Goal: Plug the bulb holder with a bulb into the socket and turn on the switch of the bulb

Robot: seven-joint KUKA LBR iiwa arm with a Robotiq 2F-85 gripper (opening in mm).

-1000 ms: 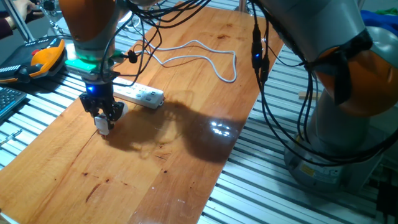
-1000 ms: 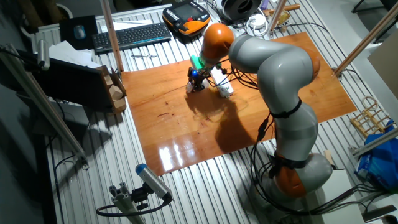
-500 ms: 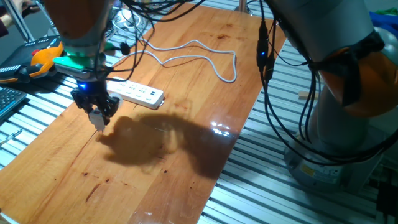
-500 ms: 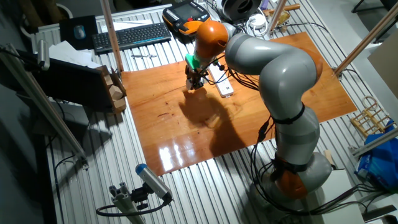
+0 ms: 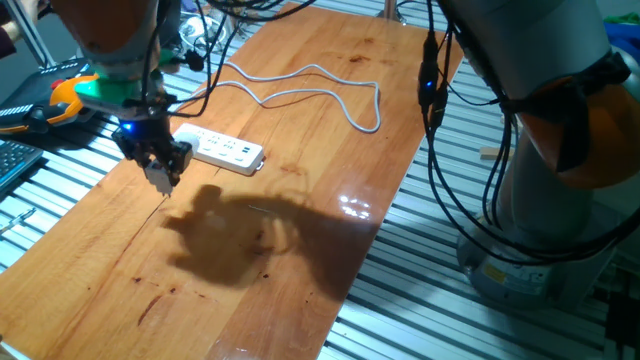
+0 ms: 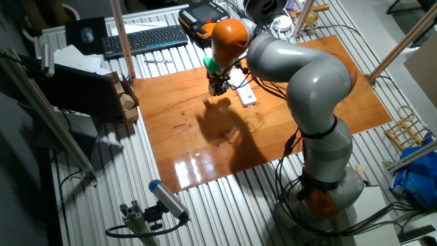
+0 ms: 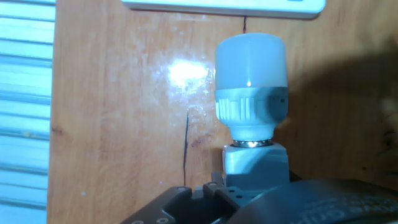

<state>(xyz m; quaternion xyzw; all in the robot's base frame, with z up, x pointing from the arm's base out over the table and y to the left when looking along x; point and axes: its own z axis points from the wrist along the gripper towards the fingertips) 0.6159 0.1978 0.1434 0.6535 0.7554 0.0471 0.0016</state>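
Note:
My gripper (image 5: pixel 160 172) hangs above the wooden table (image 5: pixel 280 260), shut on the bulb holder (image 5: pixel 161 180), just left of the near end of the socket (image 5: pixel 226 151). In the hand view the white bulb (image 7: pixel 250 62) points away from my gripper (image 7: pixel 252 183), screwed into the white boxy bulb holder (image 7: pixel 255 163), with the socket (image 7: pixel 224 5) along the top edge. The other fixed view shows my gripper (image 6: pixel 217 87) beside the socket (image 6: pixel 245 95). No view shows the red switch.
The socket's white cable (image 5: pixel 320 85) loops across the back of the table. An orange pendant (image 5: pixel 75 92) and a keyboard (image 6: pixel 143 39) lie off the table's left side. Black arm cables (image 5: pixel 430 100) hang over the right edge. Metal slats (image 7: pixel 25 112) border the wood.
My gripper has risen off the table with the bulb holder. The socket and its cable have not moved.

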